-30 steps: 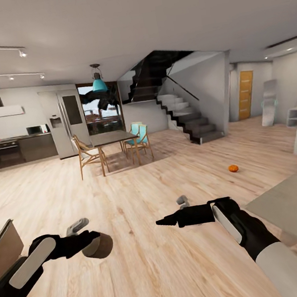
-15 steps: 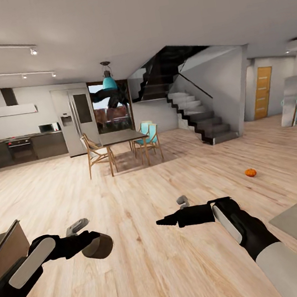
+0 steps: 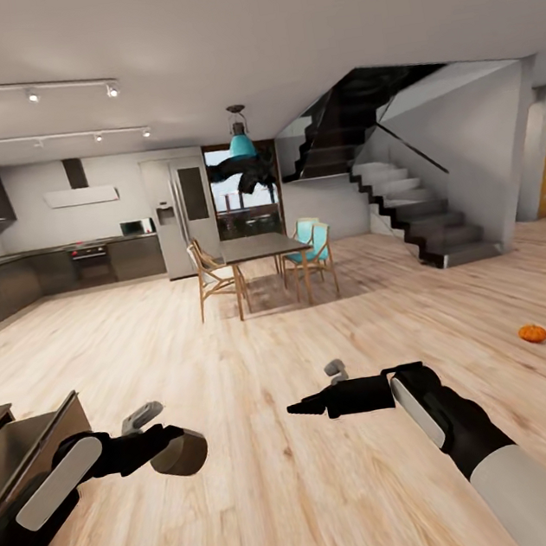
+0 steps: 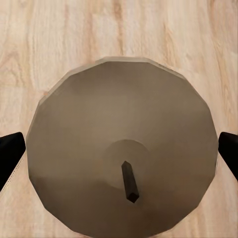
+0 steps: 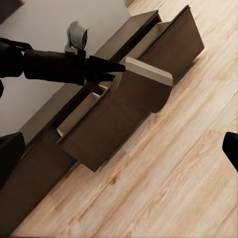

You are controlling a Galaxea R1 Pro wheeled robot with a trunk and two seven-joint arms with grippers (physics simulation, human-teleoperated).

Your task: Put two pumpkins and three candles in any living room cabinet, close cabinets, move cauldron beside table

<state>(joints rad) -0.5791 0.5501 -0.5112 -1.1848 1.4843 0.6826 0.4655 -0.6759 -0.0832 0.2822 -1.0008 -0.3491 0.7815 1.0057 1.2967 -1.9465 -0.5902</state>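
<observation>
A brown candle (image 3: 182,452) with a dark wick (image 4: 130,181) is held in my left gripper (image 3: 172,445), which is shut on it low over the wood floor. In the left wrist view the candle's round top (image 4: 124,158) sits between the two fingertips. My right gripper (image 3: 300,407) is open and holds nothing. A small orange pumpkin (image 3: 532,333) lies on the floor far to the right. The dark-brown cabinet (image 3: 36,432) stands at the left with a drawer pulled out. The right wrist view shows its open drawers (image 5: 116,124) behind the held candle (image 5: 144,91).
A dining table (image 3: 259,247) with wooden and teal chairs stands mid-room. Dark kitchen units (image 3: 54,272) and a fridge (image 3: 185,225) line the far wall, and a staircase (image 3: 412,208) rises at the right. Wide bare wood floor (image 3: 317,336) lies ahead.
The camera has turned left, so the whole scene has slid right in the picture. More of the open cabinet drawer shows at the left. Both arms keep their pose, the candle still held.
</observation>
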